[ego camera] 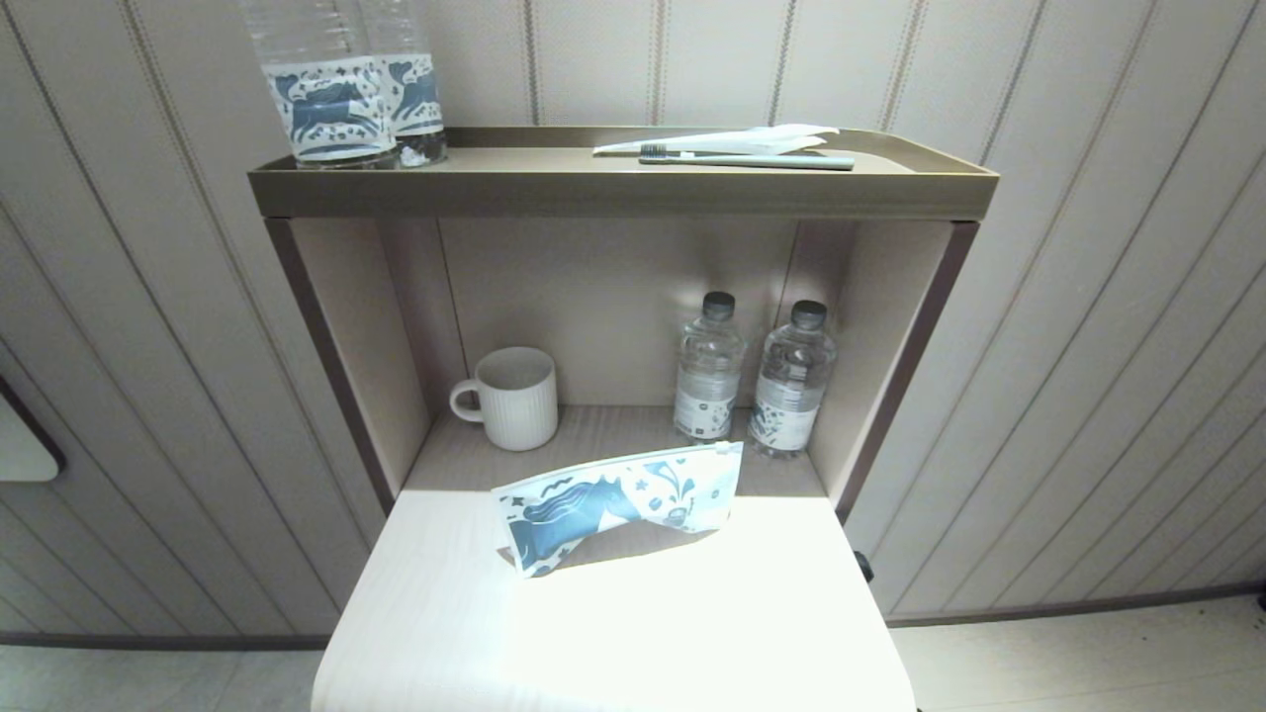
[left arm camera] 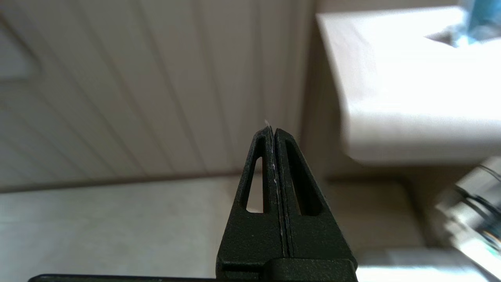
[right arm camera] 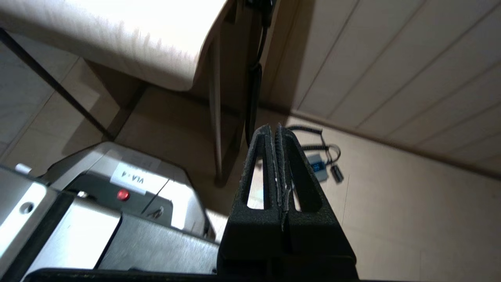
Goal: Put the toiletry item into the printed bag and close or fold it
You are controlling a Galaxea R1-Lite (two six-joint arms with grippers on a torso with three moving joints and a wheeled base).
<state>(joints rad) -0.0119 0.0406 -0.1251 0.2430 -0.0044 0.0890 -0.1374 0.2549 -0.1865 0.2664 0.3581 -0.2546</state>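
Observation:
The printed bag (ego camera: 618, 504) stands on its edge, slightly bent, on the pale table (ego camera: 613, 633) just in front of the lower shelf opening; its blue horse print faces me. The toiletry item, a grey-green toothbrush (ego camera: 747, 160), lies on the top tray next to a white wrapper (ego camera: 732, 141). Neither arm shows in the head view. My left gripper (left arm camera: 273, 129) hangs shut beside and below the table's edge (left arm camera: 391, 129), holding nothing. My right gripper (right arm camera: 273, 127) is also shut and empty, low beside the table, over the floor.
A white ribbed mug (ego camera: 514, 398) and two small water bottles (ego camera: 708, 368) (ego camera: 793, 381) stand in the lower shelf behind the bag. Two large clear bottles with blue labels (ego camera: 341, 89) stand at the tray's left end. My base (right arm camera: 98, 203) and coiled cables (right arm camera: 321, 156) are below.

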